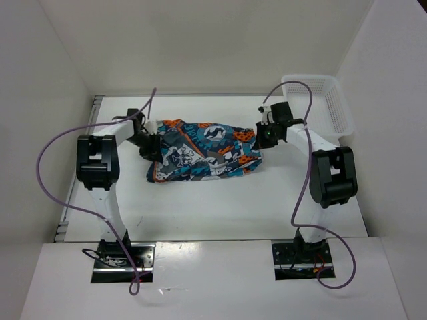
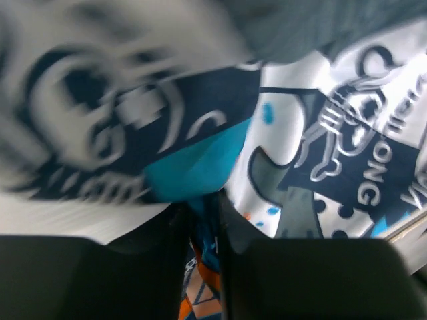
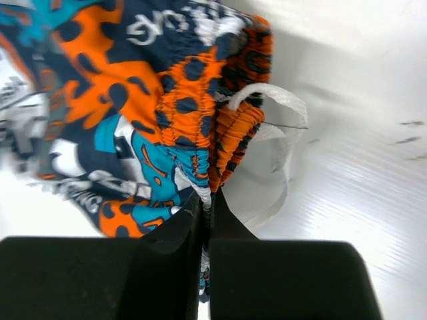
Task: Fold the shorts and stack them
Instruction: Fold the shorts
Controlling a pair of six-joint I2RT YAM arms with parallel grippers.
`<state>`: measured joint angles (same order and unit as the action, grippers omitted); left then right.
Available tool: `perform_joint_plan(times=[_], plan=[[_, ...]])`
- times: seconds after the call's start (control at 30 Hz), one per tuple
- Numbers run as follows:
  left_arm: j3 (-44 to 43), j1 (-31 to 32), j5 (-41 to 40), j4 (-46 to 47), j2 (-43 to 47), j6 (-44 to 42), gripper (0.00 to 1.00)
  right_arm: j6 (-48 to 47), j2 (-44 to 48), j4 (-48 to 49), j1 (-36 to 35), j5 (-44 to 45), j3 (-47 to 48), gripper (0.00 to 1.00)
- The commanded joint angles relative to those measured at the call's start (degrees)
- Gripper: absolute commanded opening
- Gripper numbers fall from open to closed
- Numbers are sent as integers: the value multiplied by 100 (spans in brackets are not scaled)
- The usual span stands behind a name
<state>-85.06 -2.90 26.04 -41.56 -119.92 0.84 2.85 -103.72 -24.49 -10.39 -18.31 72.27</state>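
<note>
Right wrist view: the right jaws are pressed together on the gathered orange edge of the shorts (image 3: pixel 133 87). Printed fabric is likewise pinched by the left jaws. The shorts are seen mid-frame over the table (image 1: pixel 220 207).

The shorts (image 1: pixel 203 151) lie on the table (image 1: pixel 200 207) between left pincer (image 1: pixel 152 141) and right pincer (image 1: pixel 262 137), basket (image 1: pixel 333 100) behind at right.

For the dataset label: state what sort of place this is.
Probably a robotics lab cell: bare white walls box in a table, and the left arm and right arm are bolted at its near edge.
</note>
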Motion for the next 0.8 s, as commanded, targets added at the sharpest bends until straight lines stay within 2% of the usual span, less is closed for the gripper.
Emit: perform_joint_plan(times=[0.0,0.03,0.13,0.23,0.33,0.4,0.47,0.6,0.77], plan=[[24,420,-3,148,-208,-84,33,-681,519,-784,177,-419,594,0],[24,526,-3,279,-207,-84,36,-750,598,-907,178,-419,691,0],[77,851,-187,534,-76,-84,36,-865,660,-1434,239,-559,1095,0],[77,984,-354,605,-76,-84,34,-970,713,-1988,239,-621,1543,0],[-37,1036,-222,667,-76,-84,30,-901,652,-2480,239,-622,2411,0],[-116,1098,-162,772,-76,-84,24,-717,503,-2770,239,-622,2843,0],[-248,1168,-73,842,-224,-84,21,-716,432,-2772,56,-421,3284,0],[-713,1431,-11,974,-523,-84,14,-453,143,-2632,-865,-252,3539,0],[-1031,1546,120,1044,-752,-84,12,-180,-437,-2526,-1359,80,3829,0]])
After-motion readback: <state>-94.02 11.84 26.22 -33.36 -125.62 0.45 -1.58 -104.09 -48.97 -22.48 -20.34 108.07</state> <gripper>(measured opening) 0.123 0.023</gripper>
